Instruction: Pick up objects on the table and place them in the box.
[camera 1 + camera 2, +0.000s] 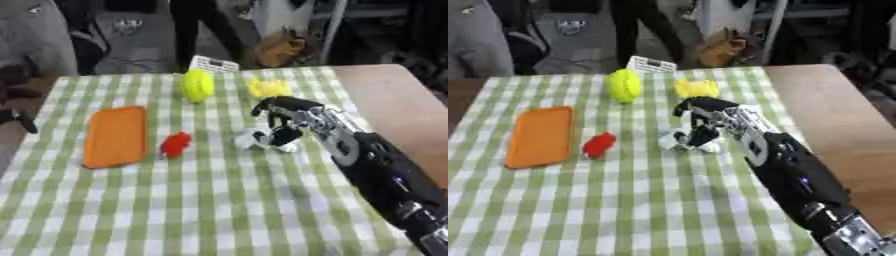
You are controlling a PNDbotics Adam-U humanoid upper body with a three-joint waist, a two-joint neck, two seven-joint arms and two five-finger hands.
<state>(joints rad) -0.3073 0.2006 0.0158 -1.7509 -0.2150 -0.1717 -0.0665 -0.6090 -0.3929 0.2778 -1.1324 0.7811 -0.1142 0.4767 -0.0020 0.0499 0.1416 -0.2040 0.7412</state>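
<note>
My right hand reaches in from the lower right and bends down over a small white object on the checked cloth. Its fingers curl round the object, which still rests on the table and is partly hidden by them. A red object lies to its left, next to a flat orange box. At the far side a yellow-green ball-like object stands, with a yellow object just beyond my right hand. A dark blurred shape at the left edge looks like my left hand.
The green-and-white cloth covers most of the table, with bare wood along the right side. A small white card stands at the far edge. Chairs and people's legs fill the background.
</note>
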